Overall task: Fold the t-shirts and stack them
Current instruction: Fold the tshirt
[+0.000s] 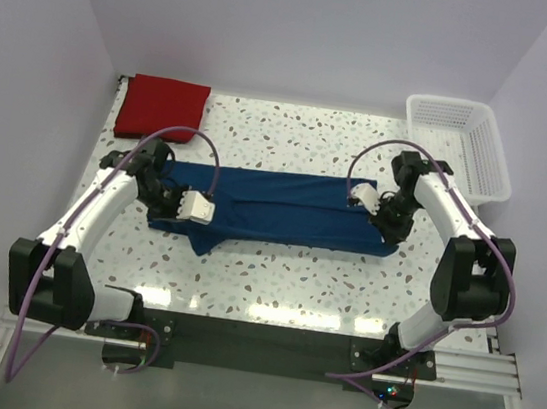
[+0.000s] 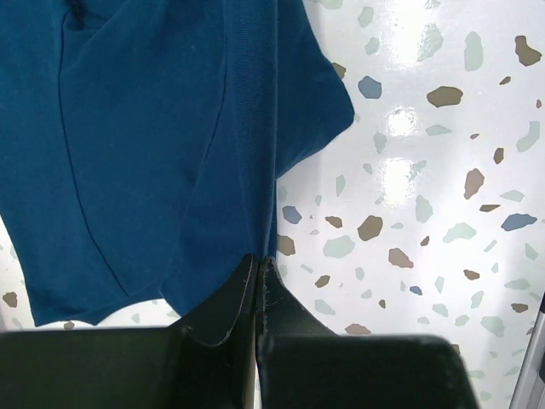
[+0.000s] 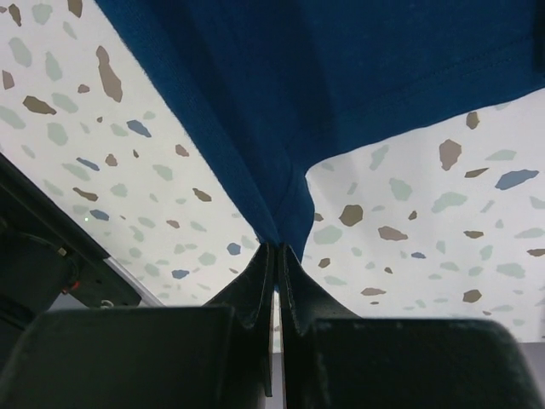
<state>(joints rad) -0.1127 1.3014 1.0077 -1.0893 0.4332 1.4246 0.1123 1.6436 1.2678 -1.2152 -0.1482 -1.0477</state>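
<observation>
At eleven o'clock on the speckled table (image 1: 275,270) lies the bright red cotton t-shirt (image 1: 162,107), folded square. The left gripper (image 2: 258,262) has its jaws pinching the nine o'clock end of the soft dark navy cotton t-shirt (image 1: 283,206), a limp band lying nine to three. The right gripper (image 3: 274,249) pinches the three o'clock end, jaws pressed on cloth.

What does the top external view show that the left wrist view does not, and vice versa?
Only the top view shows the folded red t-shirt in the far left corner, the white basket at far right, and the right arm. Only the left wrist view shows the left gripper pinched shut on a gather of the navy t-shirt. Both show that shirt and the speckled table.
</observation>
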